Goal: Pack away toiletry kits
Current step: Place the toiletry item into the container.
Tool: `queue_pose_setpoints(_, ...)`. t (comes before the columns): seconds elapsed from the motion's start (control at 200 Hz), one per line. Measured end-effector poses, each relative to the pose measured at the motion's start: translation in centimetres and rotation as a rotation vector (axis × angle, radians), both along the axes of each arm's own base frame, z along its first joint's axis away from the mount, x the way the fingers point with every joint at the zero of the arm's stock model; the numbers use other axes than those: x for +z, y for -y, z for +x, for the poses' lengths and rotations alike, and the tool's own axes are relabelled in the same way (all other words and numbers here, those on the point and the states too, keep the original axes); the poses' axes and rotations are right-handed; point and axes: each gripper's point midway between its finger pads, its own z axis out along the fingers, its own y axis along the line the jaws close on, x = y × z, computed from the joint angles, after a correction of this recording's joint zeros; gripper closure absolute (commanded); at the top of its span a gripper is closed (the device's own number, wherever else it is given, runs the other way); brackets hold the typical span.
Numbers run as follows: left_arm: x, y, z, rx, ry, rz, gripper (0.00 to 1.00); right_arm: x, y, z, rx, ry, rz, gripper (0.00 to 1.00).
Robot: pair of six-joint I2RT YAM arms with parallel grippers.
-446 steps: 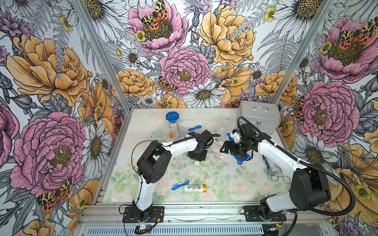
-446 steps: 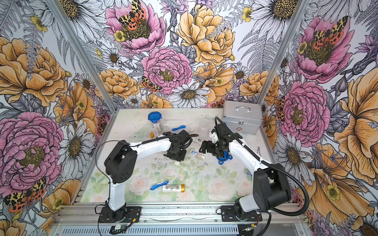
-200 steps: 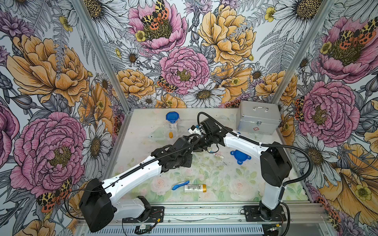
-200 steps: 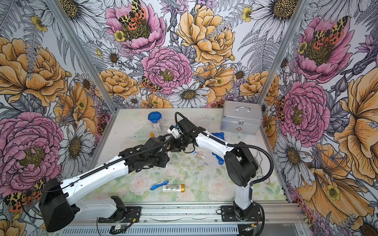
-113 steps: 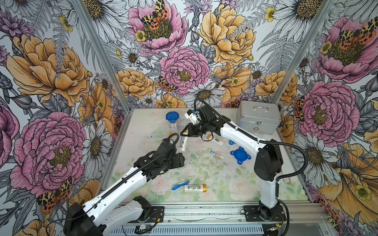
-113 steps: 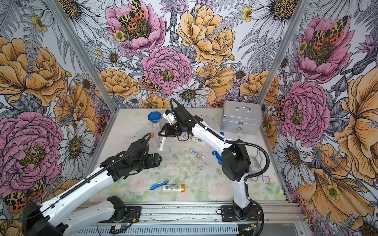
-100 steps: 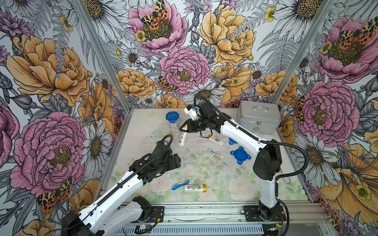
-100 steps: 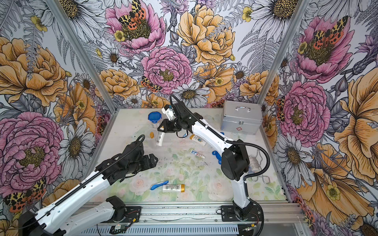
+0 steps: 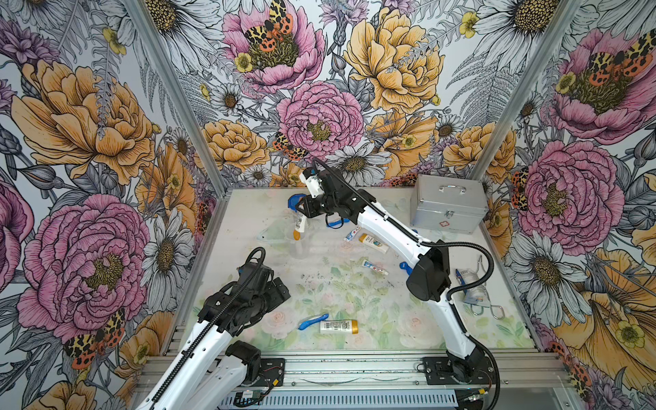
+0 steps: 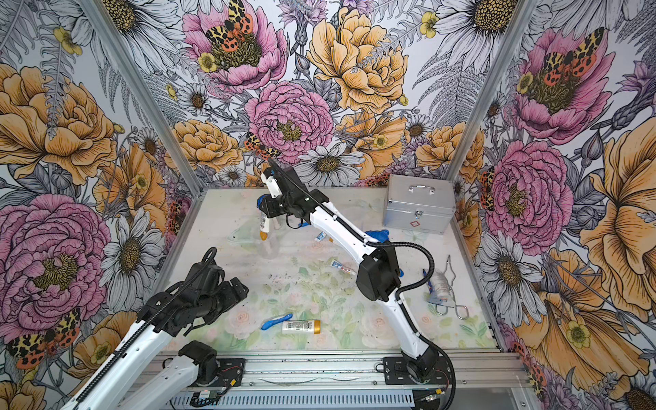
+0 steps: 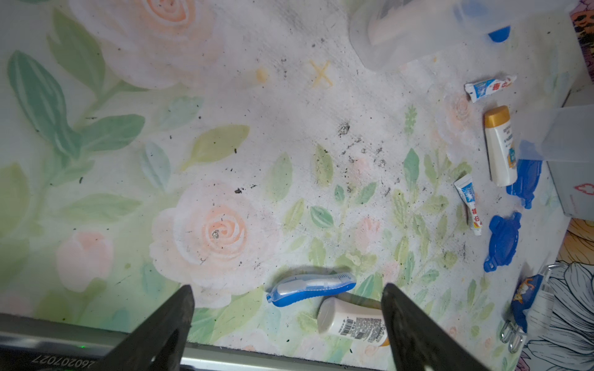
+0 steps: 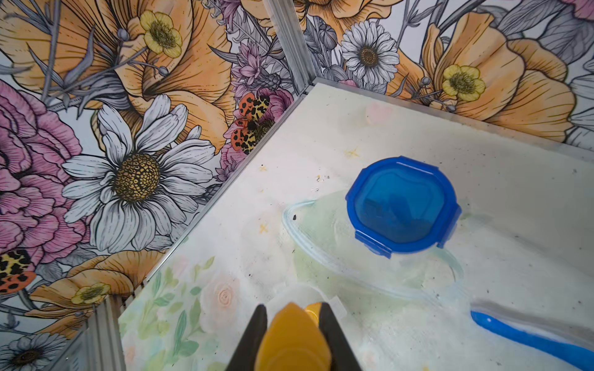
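My right gripper (image 9: 301, 217) is shut on a white gold-capped bottle (image 9: 299, 224), held cap up just above an open clear cup (image 9: 301, 246). In the right wrist view the gold cap (image 12: 291, 334) fills the gap between the fingers. Behind it stands a clear cup shut with a blue lid (image 12: 401, 205). My left gripper (image 9: 281, 288) hangs open and empty over the front left of the table. In the left wrist view a blue toothbrush (image 11: 311, 287) and a second bottle (image 11: 352, 322) lie between its spread fingers, below them on the table.
Two toothpaste tubes (image 9: 374, 267) (image 9: 351, 234), another bottle (image 9: 373, 243) and a loose blue lid (image 9: 404, 266) lie mid-table under the right arm. A silver case (image 9: 449, 207) stands at the back right. A clear pouch with metal clips (image 9: 475, 289) lies by the right edge.
The grippers met at mid-table. The left one opened and drew back to the front left. The right arm carried the bottle to the back left, over the open cup.
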Motion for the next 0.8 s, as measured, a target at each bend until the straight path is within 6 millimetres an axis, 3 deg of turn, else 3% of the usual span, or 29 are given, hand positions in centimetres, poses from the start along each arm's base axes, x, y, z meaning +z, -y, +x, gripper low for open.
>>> queue_pose_setpoints(0.275,0.1,-0.6,-0.1,0.036,-0.010,-0.028,0.09,-2.4,-1.7,-0.3,0.030,0.021,-0.046,1.00)
queue_pose_setpoints(0.66,-0.3,-0.7,0.0,0.046,-0.042,-0.044,0.09,-2.7,-1.9,-0.3,0.048,0.041,-0.059,1.00)
queue_pose_setpoints(0.801,-0.7,-0.5,0.0,0.022,-0.062,-0.038,0.08,-2.7,-2.1,-0.1,0.052,0.056,-0.059,0.96)
